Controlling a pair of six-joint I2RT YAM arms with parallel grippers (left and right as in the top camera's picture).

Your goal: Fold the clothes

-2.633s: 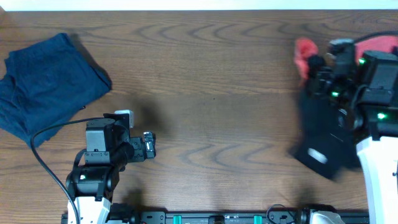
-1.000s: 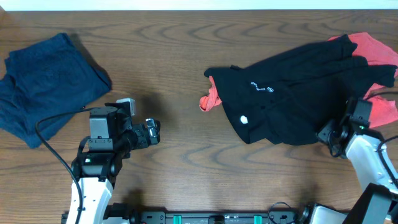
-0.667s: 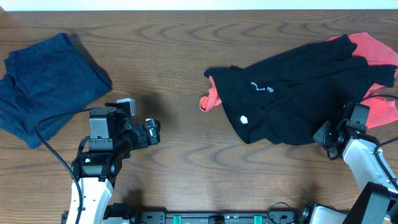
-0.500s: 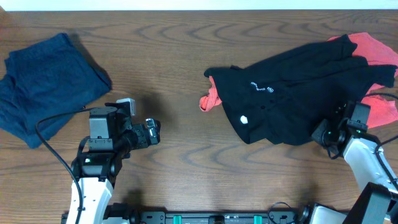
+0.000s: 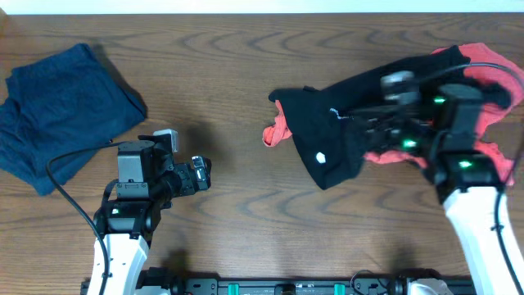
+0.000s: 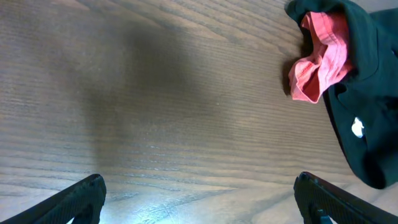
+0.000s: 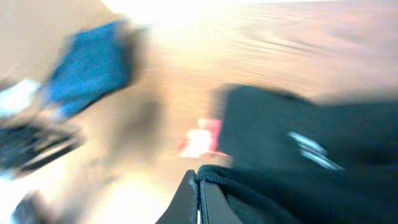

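The right claw (image 7: 198,190) is pinching shut on the hem of the shirt (image 5: 332,139), right of frame centre, over the red garment (image 5: 277,129). Limp and light, it is likely going to sag; corners look best to hold. The left claw (image 5: 199,174) is gaping wide, empty

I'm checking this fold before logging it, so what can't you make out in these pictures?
Right gripper: smeared by motion blur in the overhead view, so its grip is unclear there.
Red garment: overhead, mostly hidden under the black shirt and the right arm.
Navy garment: overhead, cut off by the left edge.
Logo: left wrist, too small to read.
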